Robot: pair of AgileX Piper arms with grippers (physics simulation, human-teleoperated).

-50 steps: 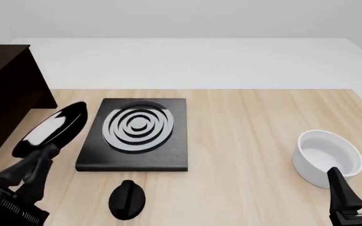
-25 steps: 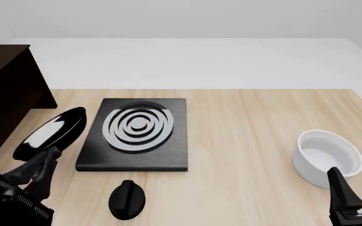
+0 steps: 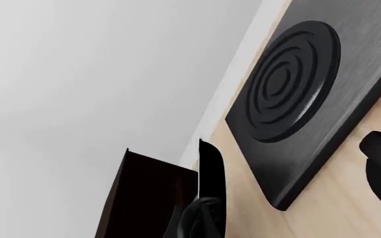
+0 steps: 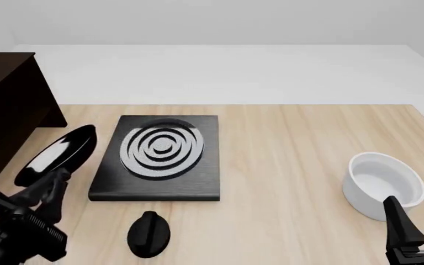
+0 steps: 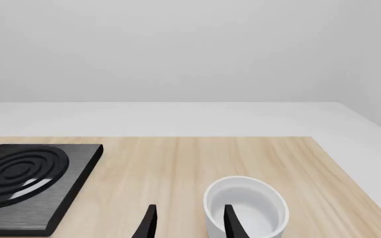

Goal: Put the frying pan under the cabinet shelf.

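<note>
Nearest, at the front view's lower right corner, the right claw (image 4: 416, 227) rests low with its two dark fingers apart and nothing between them; in its own wrist view the finger tips (image 5: 149, 221) frame the near side of a white bowl (image 5: 247, 207) that stands on the worktop (image 4: 293, 165) just ahead of it, not touching. At the lower left, the left claw (image 4: 48, 186) is clenched on the handle of the frying pan (image 4: 57, 154), whose glossy black round body is lifted off the worktop and tilted up on edge, its reflective face turned toward the camera. The handle itself is mostly hidden by the fingers. In the left wrist view the pan appears edge-on as a thin black strip (image 3: 212, 191) rising from the claw. A small black round knob (image 4: 148, 234) lies on the wood near the front edge, between the left claw and the middle of the worktop. Just beyond it sits the black square stove plate (image 4: 158, 157) with silver concentric rings, flat on the wood; the pan hangs beside its left edge. Farther left and back, the dark brown cabinet shelf (image 4: 2, 105) stands at the worktop's left end, the pan close to it. Behind everything runs a pale wall.
</note>
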